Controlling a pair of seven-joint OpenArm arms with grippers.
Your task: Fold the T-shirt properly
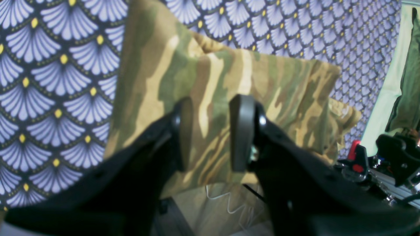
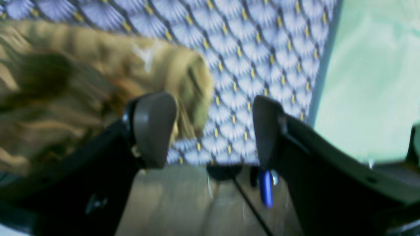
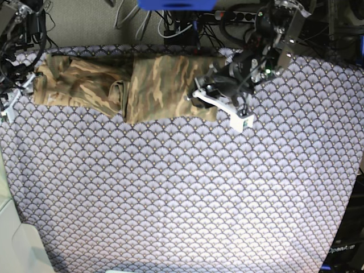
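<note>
Left gripper (image 1: pixel 210 132) poised over T-shirt (image 3: pixel 136 85), jaws parted

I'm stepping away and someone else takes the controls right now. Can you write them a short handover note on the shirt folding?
Left gripper: over the near end of the T-shirt, pads apart with cloth seen between them; whether it has a grip cannot be told.
Right gripper: open, empty, at the shirt's other end beside the cloth edge.
Shirt: lying along the far edge of the tablecloth as a long strip, one part already lapped over near the middle.
Done: it appears narrowed lengthwise.
Left: probably bring the ends together into a compact stack and smooth it.
</note>
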